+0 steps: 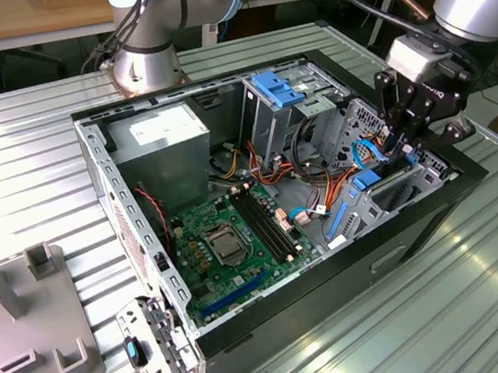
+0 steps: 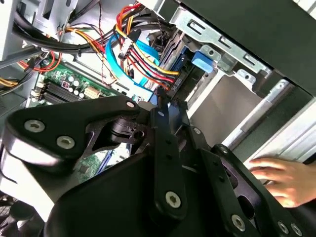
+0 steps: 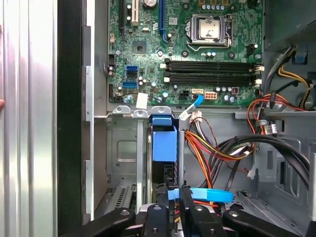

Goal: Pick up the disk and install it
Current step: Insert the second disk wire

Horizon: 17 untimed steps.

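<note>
we see the gripper (image 1: 408,147) part open inside the case (image 1: 97,161) corner, by the disk (image 3: 164,143) upright in its bay; a hand (image 2: 284,177) rests outside.

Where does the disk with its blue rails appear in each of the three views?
Exterior view: the disk is in the metal drive cage, toward the exterior view's right, just below the end effector.
First wrist view: the disk stands edge-on in the bay, beside the cable bundle.
Second wrist view: the disk lies behind the red and yellow wires.
Shared landmark: the green motherboard.
</note>
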Motion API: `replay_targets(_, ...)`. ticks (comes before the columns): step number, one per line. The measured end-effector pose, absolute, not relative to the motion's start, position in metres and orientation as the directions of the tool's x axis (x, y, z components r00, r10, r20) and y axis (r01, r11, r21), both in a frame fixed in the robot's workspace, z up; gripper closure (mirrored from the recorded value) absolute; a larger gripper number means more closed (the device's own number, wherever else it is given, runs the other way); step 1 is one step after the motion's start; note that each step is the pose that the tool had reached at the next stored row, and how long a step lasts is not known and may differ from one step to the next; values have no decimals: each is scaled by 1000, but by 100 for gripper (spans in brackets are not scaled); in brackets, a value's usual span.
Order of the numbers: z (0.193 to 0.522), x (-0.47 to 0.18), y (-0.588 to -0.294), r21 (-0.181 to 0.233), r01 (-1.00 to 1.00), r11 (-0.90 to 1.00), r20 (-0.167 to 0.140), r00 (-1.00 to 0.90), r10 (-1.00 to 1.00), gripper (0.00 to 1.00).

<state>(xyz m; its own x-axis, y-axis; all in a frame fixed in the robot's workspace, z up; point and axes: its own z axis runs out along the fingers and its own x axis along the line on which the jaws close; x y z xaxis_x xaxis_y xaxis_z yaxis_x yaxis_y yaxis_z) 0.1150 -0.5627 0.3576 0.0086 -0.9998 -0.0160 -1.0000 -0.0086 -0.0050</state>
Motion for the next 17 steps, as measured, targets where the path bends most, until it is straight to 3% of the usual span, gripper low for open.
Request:
replay_targets(4,359,115,-563,-5,-1000,-9,-16,9,-1000,78)
replay_targets(6,359,115,-563,-5,-1000,-9,-16,9,-1000,89)
replay_targets(17,360,115,-563,-5,-1000,-9,-16,9,-1000,89)
